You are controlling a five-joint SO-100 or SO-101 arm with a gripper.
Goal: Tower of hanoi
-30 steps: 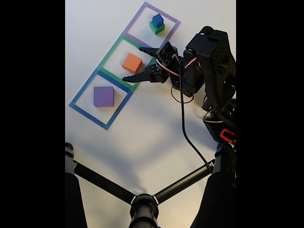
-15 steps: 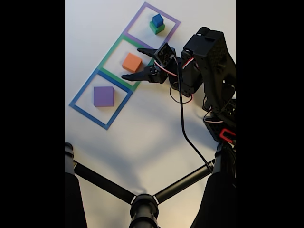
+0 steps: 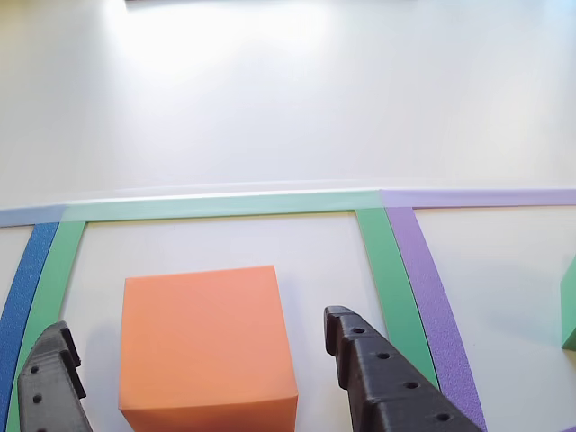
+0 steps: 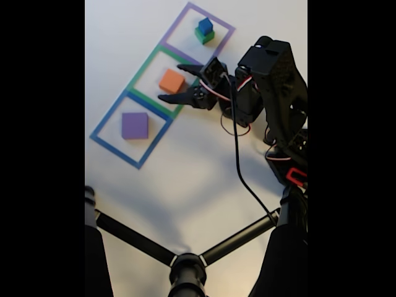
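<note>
Gripper (image 4: 174,83) | fingers spread wide, holding nothing, flanking orange block (image 4: 171,81) to grasp it | blue cube (image 4: 205,26) atop green cube (image 4: 203,37)

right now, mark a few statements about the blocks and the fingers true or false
1. The orange block sits inside the green tape square. True.
2. The blue cube rests on the purple block. False: it sits on the green cube.
3. The gripper is shut on the orange block. False: its fingers stand open on either side, not touching.
4. The purple block lies alone in the blue tape square. True.
</note>
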